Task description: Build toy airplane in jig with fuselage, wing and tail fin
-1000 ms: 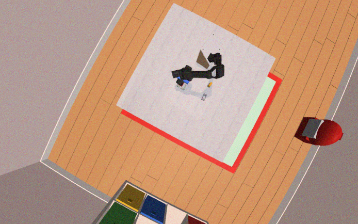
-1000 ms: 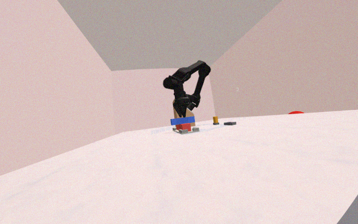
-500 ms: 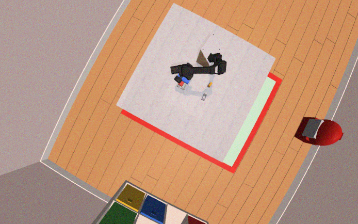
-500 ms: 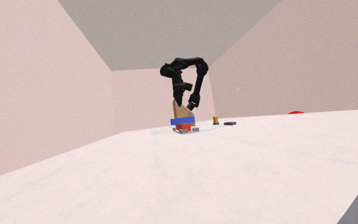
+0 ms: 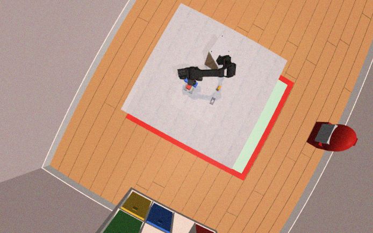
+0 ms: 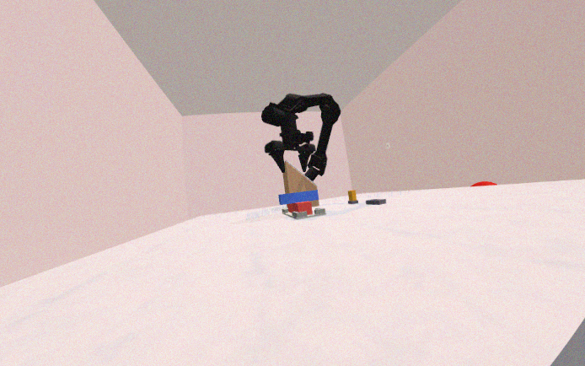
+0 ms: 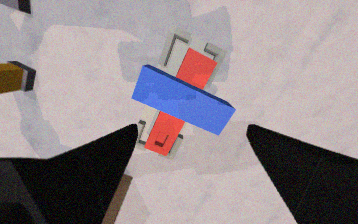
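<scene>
The red fuselage [image 5: 188, 87] [image 6: 303, 207] [image 7: 197, 68] lies in the grey jig [image 6: 319, 211] [image 7: 181, 34]. The blue wing [image 6: 298, 196] [image 7: 182, 102] lies across the middle of the fuselage and looks down on its top; its tab and socket are hidden. The small socket near the fuselage's tail shows empty in the wrist view. The orange tail fin [image 5: 218, 88] [image 6: 351, 195] [image 7: 10, 79] stands in a small dark holder, apart from the jig. My gripper [image 6: 293, 171] [image 7: 192, 129] is open and empty, above the wing and off toward the fuselage's tail end.
A brown wooden wedge [image 5: 210, 62] [image 6: 297, 180] [image 7: 117, 200] stands near the jig, between it and the arm's base side. A second small dark holder [image 5: 212, 100] [image 6: 375, 201], with nothing in it, lies beyond the tail fin.
</scene>
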`<action>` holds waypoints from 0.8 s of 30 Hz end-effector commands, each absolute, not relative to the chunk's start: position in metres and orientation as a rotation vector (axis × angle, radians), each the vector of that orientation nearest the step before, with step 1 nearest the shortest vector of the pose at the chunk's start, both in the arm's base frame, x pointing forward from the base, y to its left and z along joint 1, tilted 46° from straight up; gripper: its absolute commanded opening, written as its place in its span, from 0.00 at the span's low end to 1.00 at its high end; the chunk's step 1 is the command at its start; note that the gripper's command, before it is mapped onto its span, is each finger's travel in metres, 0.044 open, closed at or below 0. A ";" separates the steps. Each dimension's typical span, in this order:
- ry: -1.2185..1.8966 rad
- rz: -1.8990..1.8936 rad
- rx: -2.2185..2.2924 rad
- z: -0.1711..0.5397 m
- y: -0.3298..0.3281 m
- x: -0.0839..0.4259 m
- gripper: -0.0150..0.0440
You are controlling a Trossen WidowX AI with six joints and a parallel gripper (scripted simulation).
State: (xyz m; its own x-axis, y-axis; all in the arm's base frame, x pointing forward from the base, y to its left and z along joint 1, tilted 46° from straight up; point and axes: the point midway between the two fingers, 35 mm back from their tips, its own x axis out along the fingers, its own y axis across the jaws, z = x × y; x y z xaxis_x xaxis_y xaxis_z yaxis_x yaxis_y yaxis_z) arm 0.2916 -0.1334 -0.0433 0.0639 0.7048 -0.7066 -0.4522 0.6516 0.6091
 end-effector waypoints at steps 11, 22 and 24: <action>1.450 0.543 0.677 -0.042 -0.135 0.292 1.00; 1.471 0.506 0.693 0.027 -0.076 0.287 1.00; 1.476 0.497 0.699 0.045 -0.058 0.282 1.00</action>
State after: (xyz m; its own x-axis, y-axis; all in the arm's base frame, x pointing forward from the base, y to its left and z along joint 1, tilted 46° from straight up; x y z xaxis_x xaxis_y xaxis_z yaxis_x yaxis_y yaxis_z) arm 0.2906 -0.0821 0.0237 0.0615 0.6872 -0.7239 0.0917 0.7183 0.6897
